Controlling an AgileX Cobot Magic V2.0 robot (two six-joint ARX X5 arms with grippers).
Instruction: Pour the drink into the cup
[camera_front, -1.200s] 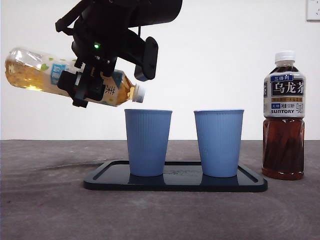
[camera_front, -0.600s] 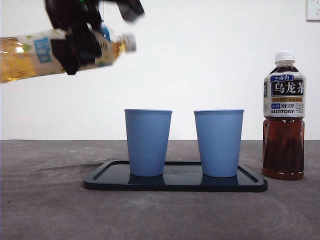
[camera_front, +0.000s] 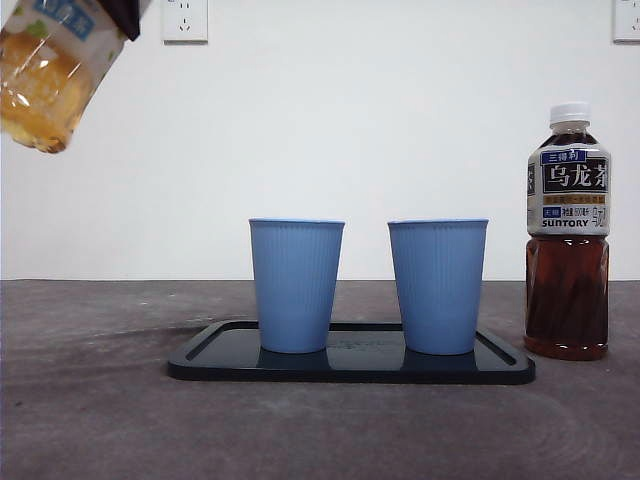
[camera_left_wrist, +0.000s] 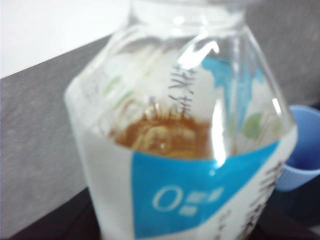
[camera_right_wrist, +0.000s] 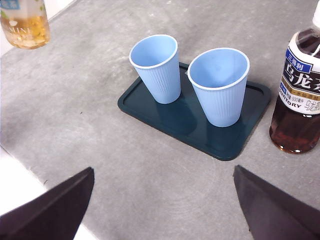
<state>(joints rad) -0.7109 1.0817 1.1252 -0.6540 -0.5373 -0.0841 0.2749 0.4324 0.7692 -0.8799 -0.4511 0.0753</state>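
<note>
A clear green-tea bottle (camera_front: 48, 72) hangs high at the far left of the front view, well above the desk (camera_front: 100, 420) and well to the left of the cups, its base lowest and tilted, with amber drink pooled in that end. Its white and blue label shows green leaf marks. In the left wrist view the same bottle fills the picture: a blue panel carries a white "0" with small unreadable characters beside it, and dark vertical script on the clear shoulder is too blurred to read. The left end effector's jaws clamp it; a dark tip (camera_front: 122, 14) shows at the bottle's top in the front view.

Two light blue ribbed paper cups stand upright on a dark rectangular tray (camera_front: 210, 362) in the middle of the desk. The left cup (camera_front: 296, 285) and the right cup (camera_front: 438, 285) are near each other but apart. From the right wrist view both look empty.

Just right of the tray stands a capped oolong tea bottle (camera_front: 568, 232), upright on the desk, dark brown inside, its label reading "SUNTORY" under large white characters.

The right end effector (camera_right_wrist: 165, 210) hovers above the near desk, jaws spread wide, gripping nothing.
</note>
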